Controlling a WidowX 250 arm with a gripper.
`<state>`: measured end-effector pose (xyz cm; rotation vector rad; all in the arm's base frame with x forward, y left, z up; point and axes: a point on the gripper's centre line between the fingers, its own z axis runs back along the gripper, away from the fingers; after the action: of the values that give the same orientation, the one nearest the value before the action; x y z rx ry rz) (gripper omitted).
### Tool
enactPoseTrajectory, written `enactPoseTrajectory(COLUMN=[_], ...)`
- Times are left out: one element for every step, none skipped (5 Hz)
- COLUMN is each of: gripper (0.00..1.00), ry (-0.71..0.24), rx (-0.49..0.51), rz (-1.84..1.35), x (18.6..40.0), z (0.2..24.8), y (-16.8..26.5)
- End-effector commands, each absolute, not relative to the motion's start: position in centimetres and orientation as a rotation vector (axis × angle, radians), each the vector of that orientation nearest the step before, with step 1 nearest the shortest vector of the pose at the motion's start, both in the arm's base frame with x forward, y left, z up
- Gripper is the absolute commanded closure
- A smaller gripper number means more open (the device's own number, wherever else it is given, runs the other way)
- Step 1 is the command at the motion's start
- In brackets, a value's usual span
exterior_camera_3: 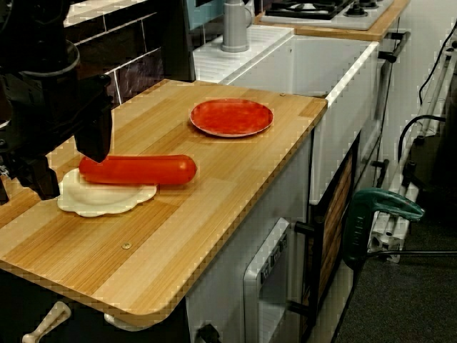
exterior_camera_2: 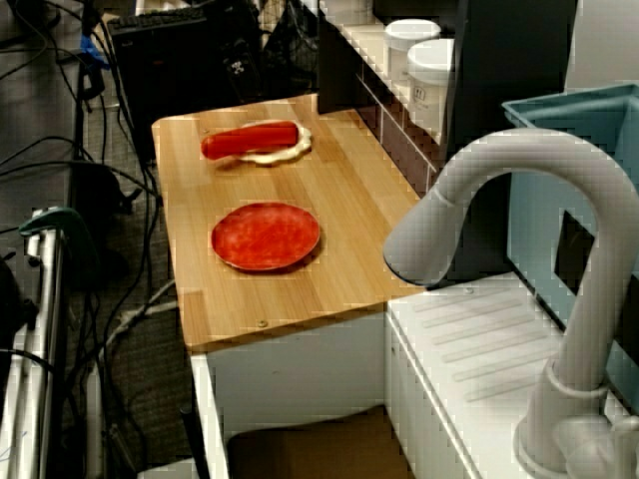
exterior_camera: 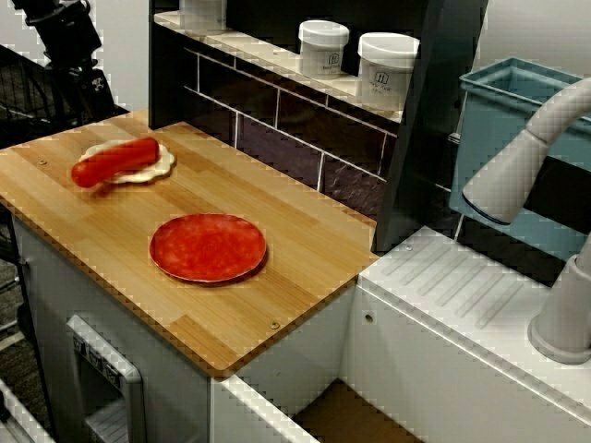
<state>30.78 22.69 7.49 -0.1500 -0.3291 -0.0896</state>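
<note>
A red sausage lies on a white scalloped disc near the far end of the wooden counter; the front view shows the same sausage and disc. In the view from the counter's end, my black gripper hangs at the left, open, with nothing between its fingers. It is closest to the sausage's left end. The front view shows it clear of the sausage, with only the dark arm at the top left. A flat red plate sits mid-counter.
Two white jars stand on a shelf behind the counter above a dark tiled wall. To the right are a white sink top with a grey tap and a teal bin. Cables and a green clamp lie beside the unit.
</note>
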Motion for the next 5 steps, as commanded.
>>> enactPoseTrajectory(gripper=[0.0, 0.0, 0.0, 0.0, 0.0], ry=[-0.43, -0.445, -0.444, -0.414, -0.366], rx=[-0.02, 0.052, 0.084, 0.098, 0.086], rz=[-0.03, -0.052, -0.082, -0.137, -0.205], x=[30.8, 31.2, 31.2, 31.4, 31.6], z=[9.7, 8.8, 7.7, 7.0, 6.6], y=[26.5, 27.1, 27.4, 27.0, 26.8])
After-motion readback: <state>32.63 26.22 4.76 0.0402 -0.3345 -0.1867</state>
